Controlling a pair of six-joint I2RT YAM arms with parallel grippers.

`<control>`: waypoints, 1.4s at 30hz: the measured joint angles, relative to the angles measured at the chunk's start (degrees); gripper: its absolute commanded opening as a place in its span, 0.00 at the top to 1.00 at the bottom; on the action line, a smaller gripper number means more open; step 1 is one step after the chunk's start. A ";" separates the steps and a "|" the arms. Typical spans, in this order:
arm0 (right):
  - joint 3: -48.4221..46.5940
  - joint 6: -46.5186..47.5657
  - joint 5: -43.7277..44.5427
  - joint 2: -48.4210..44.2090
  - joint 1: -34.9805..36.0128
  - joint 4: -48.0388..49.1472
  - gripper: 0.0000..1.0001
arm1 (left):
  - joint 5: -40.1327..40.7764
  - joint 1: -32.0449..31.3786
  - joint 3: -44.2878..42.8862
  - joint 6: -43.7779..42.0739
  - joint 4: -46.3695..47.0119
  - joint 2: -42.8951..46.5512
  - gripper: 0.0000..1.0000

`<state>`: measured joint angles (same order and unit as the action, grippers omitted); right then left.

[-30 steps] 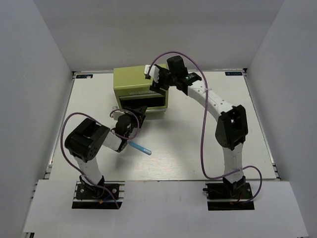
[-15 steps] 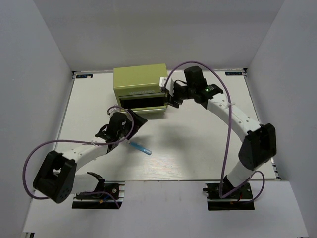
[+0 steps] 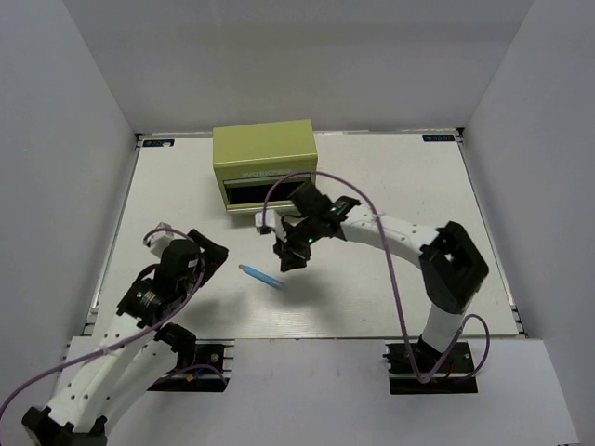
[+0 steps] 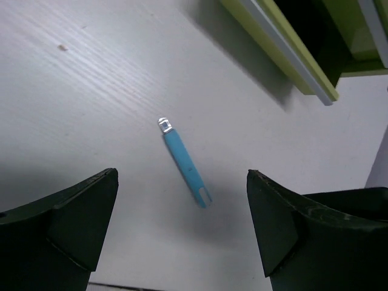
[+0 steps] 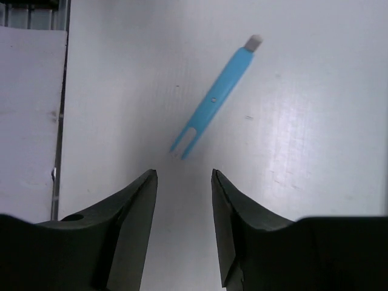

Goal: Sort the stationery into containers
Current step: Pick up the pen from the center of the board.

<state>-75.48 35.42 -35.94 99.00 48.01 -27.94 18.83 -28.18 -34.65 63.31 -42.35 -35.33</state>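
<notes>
The thin blue pen (image 3: 262,276) lies flat before the tool chest (image 3: 265,158), well apart from it. It is found just ahead of the right gripper (image 5: 183,182), which is narrowly parted and empty, and its axis is slanted. The left gripper (image 3: 208,253), spread wide, is farther.

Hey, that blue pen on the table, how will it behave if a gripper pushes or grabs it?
The blue pen looks thin, so probably light and easily scooted on the smooth table. Its forked end hints at a flattish body, likelier to slide than roll. Lying flat, it offers little to pinch.
</notes>
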 measured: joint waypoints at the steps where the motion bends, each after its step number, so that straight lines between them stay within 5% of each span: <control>1: -0.33 -1.53 0.81 1.79 1.46 0.11 0.51 | 0.74 0.00 0.00 0.94 -2.38 1.92 0.04; 11: -2.34 -14.16 13.53 13.44 11.91 3.02 0.44 | 4.37 -0.07 -0.48 5.97 -16.39 13.35 0.04; 28: -4.55 -21.51 28.74 17.20 14.69 9.29 0.46 | 4.74 -0.07 -2.38 6.60 -19.15 13.62 0.03; 31: -4.22 -21.29 29.40 17.18 14.69 10.16 0.52 | 4.72 -0.07 -2.38 6.60 -19.10 13.62 0.03; 36: -3.78 -20.52 30.10 17.18 14.36 11.17 0.81 | 4.57 -0.07 -2.36 6.62 -18.75 13.62 0.03; 42: -2.49 -18.32 28.79 16.22 13.62 12.04 1.00 | 4.28 -0.07 -2.08 6.58 -18.18 13.62 0.03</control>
<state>-77.97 17.10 -7.16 115.22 61.63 -15.90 23.11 -28.25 -36.73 69.89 -60.53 -21.71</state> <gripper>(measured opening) 0.224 0.970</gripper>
